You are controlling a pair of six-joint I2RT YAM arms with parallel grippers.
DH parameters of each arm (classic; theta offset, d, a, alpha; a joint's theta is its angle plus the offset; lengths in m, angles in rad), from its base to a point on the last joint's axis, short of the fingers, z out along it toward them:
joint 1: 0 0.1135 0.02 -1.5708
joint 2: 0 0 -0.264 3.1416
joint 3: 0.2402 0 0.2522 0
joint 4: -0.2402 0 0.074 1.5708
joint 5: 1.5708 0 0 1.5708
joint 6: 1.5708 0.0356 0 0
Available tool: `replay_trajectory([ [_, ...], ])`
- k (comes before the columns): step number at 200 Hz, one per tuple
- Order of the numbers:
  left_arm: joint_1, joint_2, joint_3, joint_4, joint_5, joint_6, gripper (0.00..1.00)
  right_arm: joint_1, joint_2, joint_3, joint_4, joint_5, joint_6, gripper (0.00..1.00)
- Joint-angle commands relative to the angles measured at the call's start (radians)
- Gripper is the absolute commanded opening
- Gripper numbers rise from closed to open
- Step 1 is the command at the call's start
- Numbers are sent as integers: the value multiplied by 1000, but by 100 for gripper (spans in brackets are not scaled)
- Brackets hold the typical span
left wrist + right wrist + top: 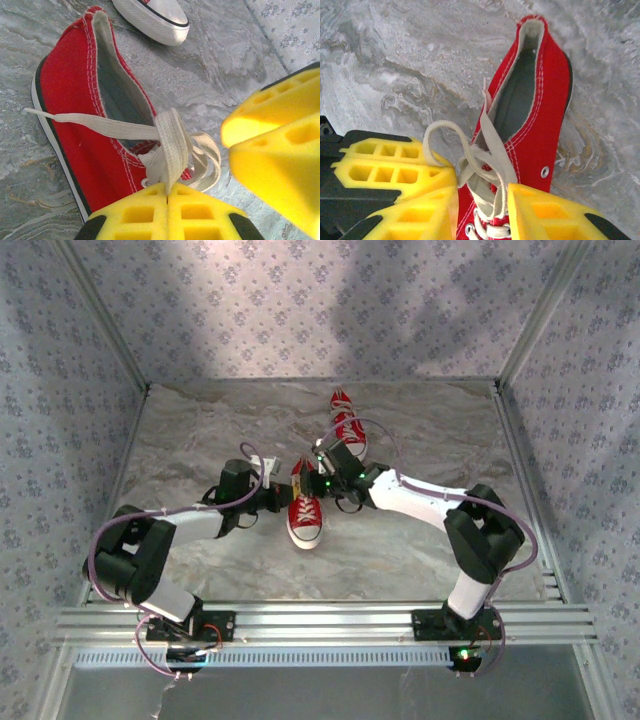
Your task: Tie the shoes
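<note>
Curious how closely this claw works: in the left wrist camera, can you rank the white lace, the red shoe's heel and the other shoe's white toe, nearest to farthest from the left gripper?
1. white lace: pinched in the left gripper, bottom centre.
2. red shoe's heel: upper left, beyond the lace.
3. other shoe's white toe: top edge, past the heel.

Bright overhead light washes the table [400, 560] evenly, and big soft shadows sweep the back wall [400, 310]. Overhead view's grainy. Up close, laces [172, 140] crisp, yellow pincer fingers [280, 165] glowing, soft-edged.
</note>
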Motion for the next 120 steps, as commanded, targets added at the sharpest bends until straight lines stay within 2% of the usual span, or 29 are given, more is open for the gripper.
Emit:
replay_trajectory([
  [1,6,-10,29,-22,24,50,0,3,-40,7,-43,70,3,32],
  [51,21,-55,25,-69,21,76,0,39,-46,-17,-14,132,68,30],
  [80,22,-65,45,-131,20,112,0,71,-24,27,-52,175,90,30],
  [120,21,-55,43,-132,33,141,0,90,12,77,-83,184,100,31],
])
